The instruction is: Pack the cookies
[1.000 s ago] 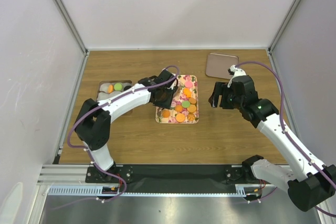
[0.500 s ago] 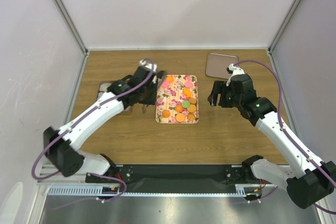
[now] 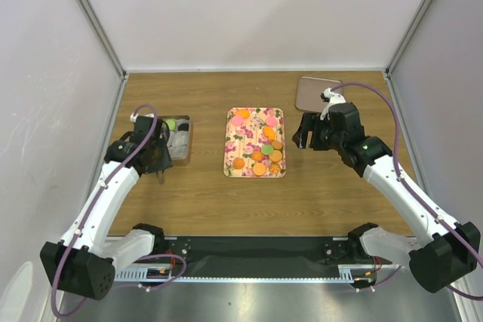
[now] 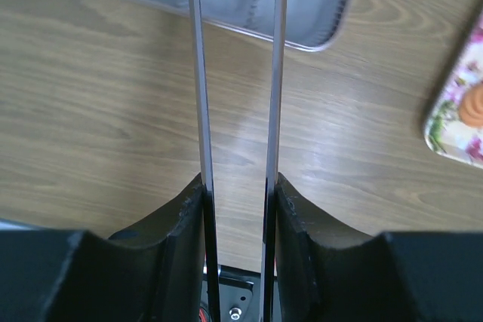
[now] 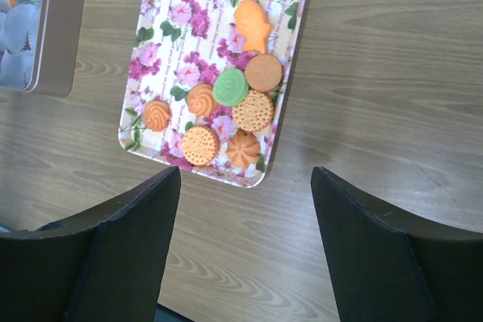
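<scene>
The cookies (image 3: 263, 153) lie on a flowered tray (image 3: 253, 122) in the middle of the table: pink ones at the far end, orange and green ones (image 5: 230, 87) at the near end. An open metal tin (image 3: 186, 146) at the left holds white paper cups and a green cookie (image 3: 171, 124); it also shows in the right wrist view (image 5: 53, 43). My left gripper (image 3: 156, 157) is beside the tin's near left corner. Its thin metal blades (image 4: 202, 111) stand slightly apart with nothing visible between them; their tips are out of view. My right gripper (image 3: 309, 133) is wide open and empty, just right of the tray (image 5: 243, 180).
The tin's lid (image 3: 317, 93) lies at the far right, behind my right gripper. In the left wrist view the tin (image 4: 317, 13) is at the top and the tray's corner (image 4: 453, 122) at the right edge. Grey walls close in the table.
My left arm has swung from over the tray leftward to the tin. My right gripper has crept slightly farther away.
</scene>
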